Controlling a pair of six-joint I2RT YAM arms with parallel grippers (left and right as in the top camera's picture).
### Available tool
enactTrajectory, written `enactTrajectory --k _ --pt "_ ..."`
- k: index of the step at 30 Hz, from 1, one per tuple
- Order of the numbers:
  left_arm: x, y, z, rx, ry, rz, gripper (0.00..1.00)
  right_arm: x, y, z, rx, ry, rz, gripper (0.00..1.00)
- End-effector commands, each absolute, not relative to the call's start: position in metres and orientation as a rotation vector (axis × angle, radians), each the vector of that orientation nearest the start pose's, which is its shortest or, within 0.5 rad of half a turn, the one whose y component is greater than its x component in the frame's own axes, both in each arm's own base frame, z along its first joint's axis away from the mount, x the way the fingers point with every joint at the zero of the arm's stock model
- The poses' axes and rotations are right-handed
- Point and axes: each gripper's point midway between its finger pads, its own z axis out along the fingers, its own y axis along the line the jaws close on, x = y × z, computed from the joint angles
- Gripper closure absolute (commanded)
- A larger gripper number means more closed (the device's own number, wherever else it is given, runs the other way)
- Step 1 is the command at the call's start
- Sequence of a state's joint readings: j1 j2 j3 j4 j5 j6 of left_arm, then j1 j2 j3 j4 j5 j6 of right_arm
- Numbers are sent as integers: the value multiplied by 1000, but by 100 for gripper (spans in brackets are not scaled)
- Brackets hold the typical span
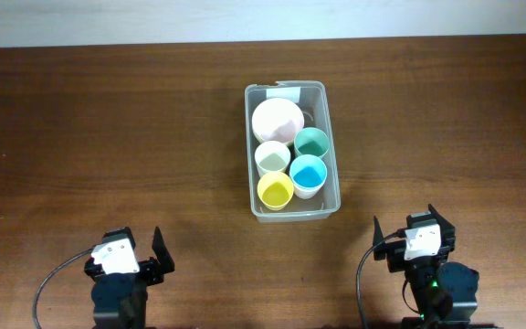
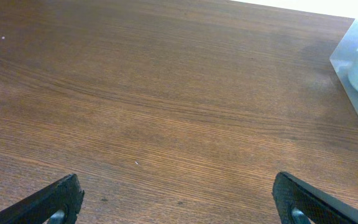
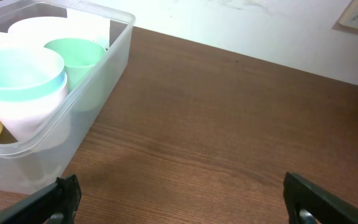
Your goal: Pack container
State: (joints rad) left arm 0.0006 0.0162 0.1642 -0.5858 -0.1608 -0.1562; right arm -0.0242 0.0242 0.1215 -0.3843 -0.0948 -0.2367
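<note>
Container full, both arms at the near edge
Container (image 1: 295, 215) sits mid-tabletop (image 1: 108, 137), well ahead of both arms, holding a bowl (image 1: 278, 119) and four cups (image 1: 275, 190) packed tight together. Left gripper (image 2: 176, 193) and right gripper (image 3: 179, 190) are each spread wide, pinching nothing. Likely risk: with so little room inside, any further reach in could clip the rim or a cup lip and shove the light bin or tip a cup.

Overhead looks straight down; low wrist views face forward over the table (image 1: 80, 119), sharing the container (image 1: 295, 213)
</note>
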Motion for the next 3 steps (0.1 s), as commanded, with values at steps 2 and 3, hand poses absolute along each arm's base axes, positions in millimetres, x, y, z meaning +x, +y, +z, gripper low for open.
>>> enactTrajectory --k 2,3 --pt "211 26 108 -239 1987 62 1 229 13 132 -262 1838 -78 1" --pt "211 26 108 -239 1987 62 1 229 13 132 -262 1838 -78 1"
